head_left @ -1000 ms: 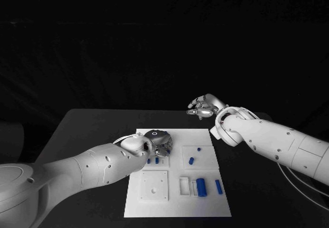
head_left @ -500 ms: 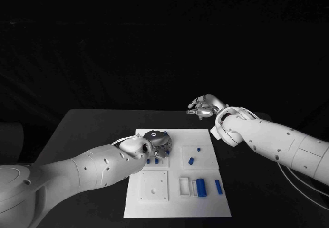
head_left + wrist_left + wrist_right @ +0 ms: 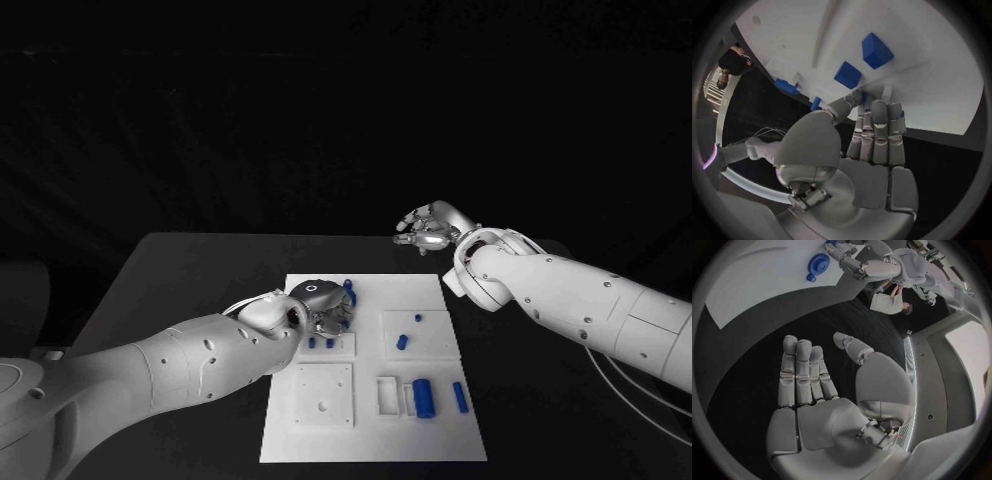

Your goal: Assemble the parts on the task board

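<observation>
Black table (image 3: 188, 270), white task board (image 3: 433, 440) mid-table w/ blue parts (image 3: 423, 396) in its recesses. My left hand (image 3: 326, 305) pinches a blue part at board's far edge. My right hand (image 3: 430, 226) spread, empty, off-board.

The left silver robot hand (image 3: 325, 308) is crowding the white task board's (image 3: 433, 430) far-left corner; the black counter (image 3: 188, 270) beside it is lying open.

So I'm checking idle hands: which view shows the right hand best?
The right wrist view: the right hand shows its palm, fingers apart, holding nothing. The head view shows it small, raised beyond the task board.
</observation>
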